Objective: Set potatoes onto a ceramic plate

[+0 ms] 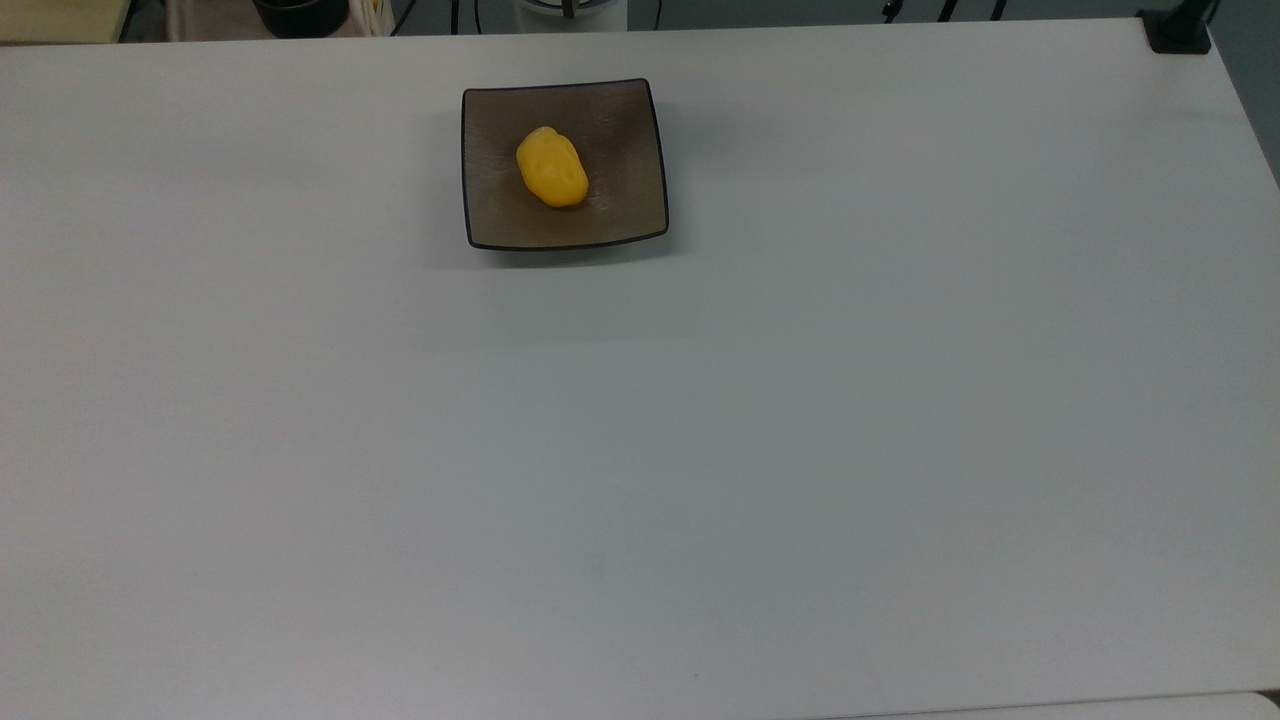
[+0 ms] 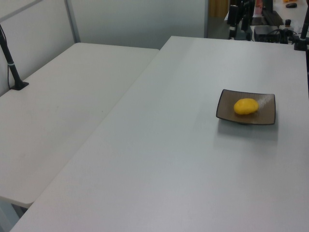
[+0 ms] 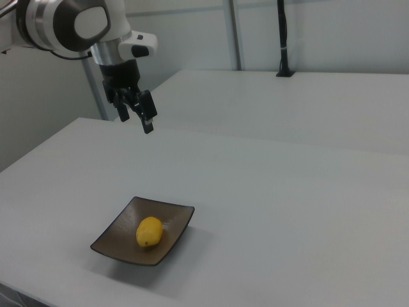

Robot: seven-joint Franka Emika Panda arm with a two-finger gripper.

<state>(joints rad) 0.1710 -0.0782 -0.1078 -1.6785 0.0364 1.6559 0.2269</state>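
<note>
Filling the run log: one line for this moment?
potato: on ceramic plate | gripper: open, raised, away from plate | task: placed

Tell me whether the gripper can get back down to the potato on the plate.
Probably yes. The gripper hangs open, high above the table's far edge, and the potato lies bare on the plate with nothing over or beside it.

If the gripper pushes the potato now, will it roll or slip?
The potato looks smooth, glossy and oval, so it would probably slide or roll sideways. The plate has upturned edges, which may stop it. It seems stiff, not floppy.
</note>
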